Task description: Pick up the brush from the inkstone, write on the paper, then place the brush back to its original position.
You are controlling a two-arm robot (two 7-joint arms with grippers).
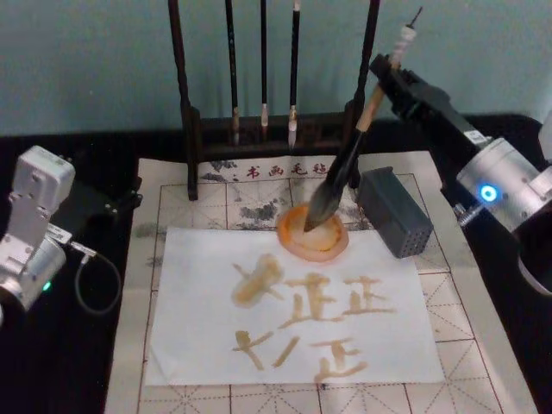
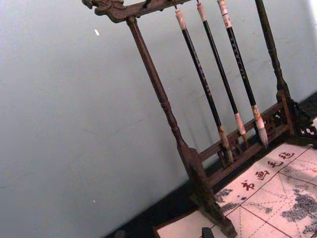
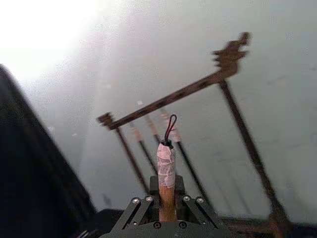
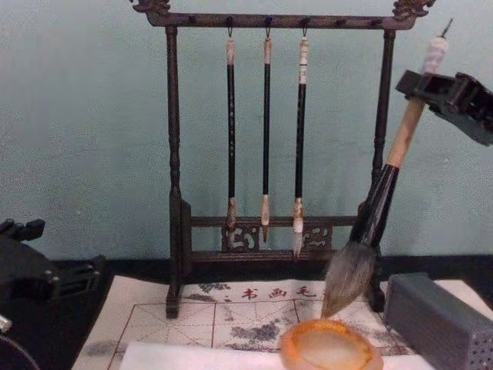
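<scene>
One sheet, the paper (image 1: 207, 336), was noted flat on the gridded mat (image 1: 483, 345), tan strokes already laid across it. The brush (image 1: 349, 155) was held tilted, its long axis running from the white-wrapped top, high toward the robot's right, down to the tuft. The tuft was poised over the inkstone (image 1: 286, 231) at the paper's far edge; contact could not be told. The dish was seen pale inside, nothing else in it. The right hand (image 1: 385, 76) was pinched on the upper handle; lowering and release were judged outstanding. The left hand (image 1: 103, 203) was parked at the tabletop's left.
</scene>
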